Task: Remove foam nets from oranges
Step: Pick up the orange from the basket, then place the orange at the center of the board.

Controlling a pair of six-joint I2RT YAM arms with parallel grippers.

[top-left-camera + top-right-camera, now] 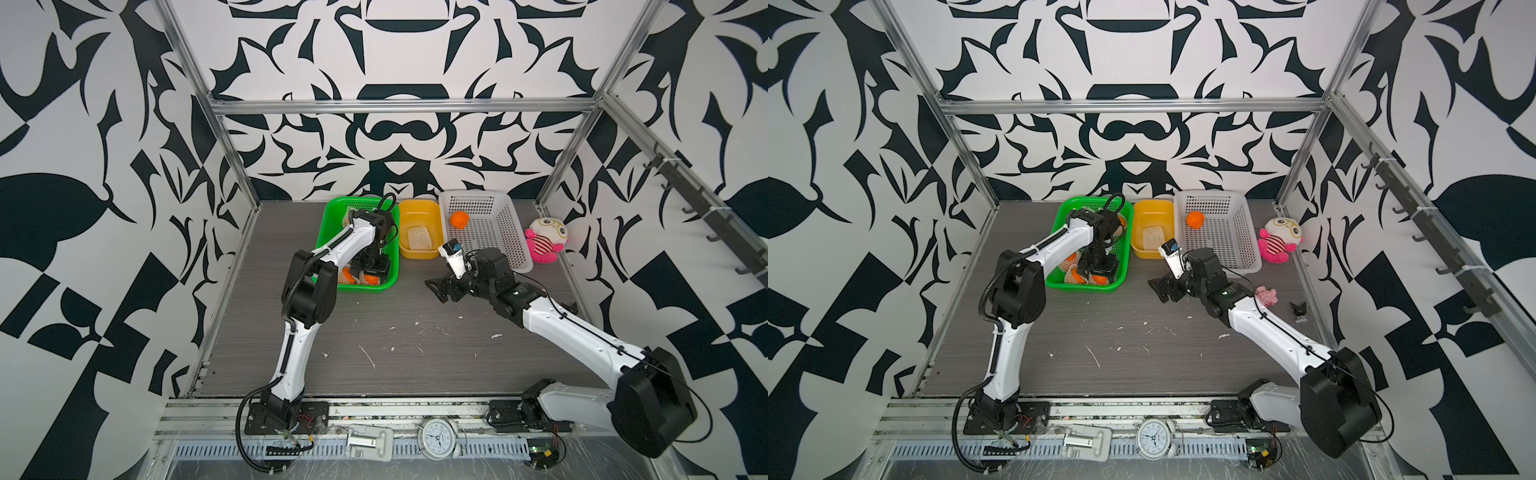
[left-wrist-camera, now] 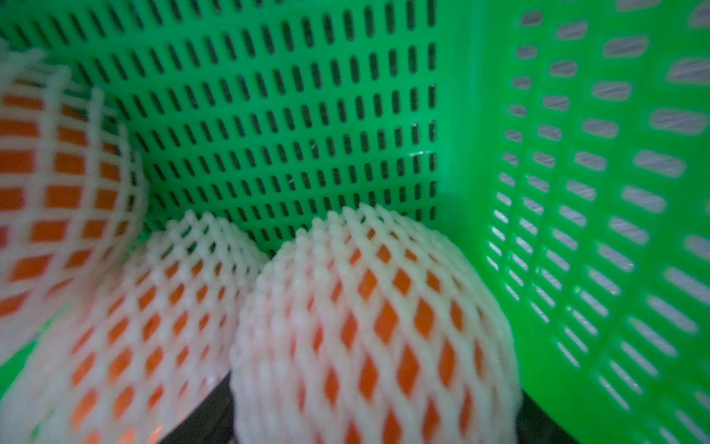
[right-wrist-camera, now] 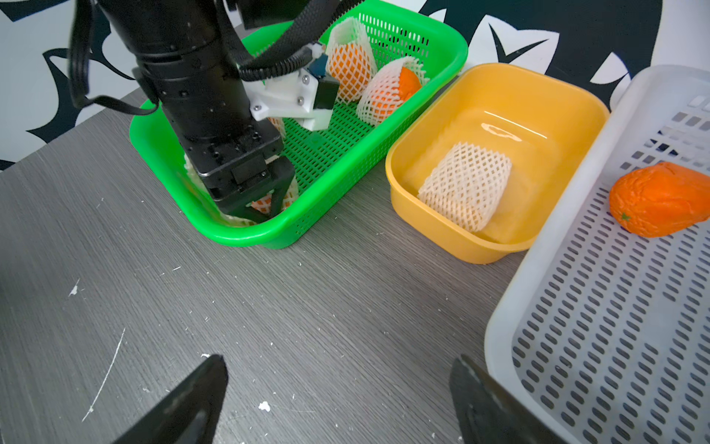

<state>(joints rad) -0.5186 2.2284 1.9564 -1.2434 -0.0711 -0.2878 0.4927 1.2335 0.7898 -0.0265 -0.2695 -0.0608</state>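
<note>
White-and-black left arm (image 1: 291,351) elbow up, black left gripper (image 3: 263,207) pointing down, jaws closed on a netted orange. Right arm (image 1: 573,328) low, black right gripper (image 3: 338,363) wide open.

Nothing legible noted in any view: no text, label or brand. Alarm clock (image 1: 437,433) at near edge, in both top views: marks round the white dial, too small to read as numerals.

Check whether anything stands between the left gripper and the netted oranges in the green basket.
Nothing visible does. The left gripper is down inside the green basket, jaws closed on one of the netted oranges in one corner. Only the basket's own wall is close beside them.
</note>
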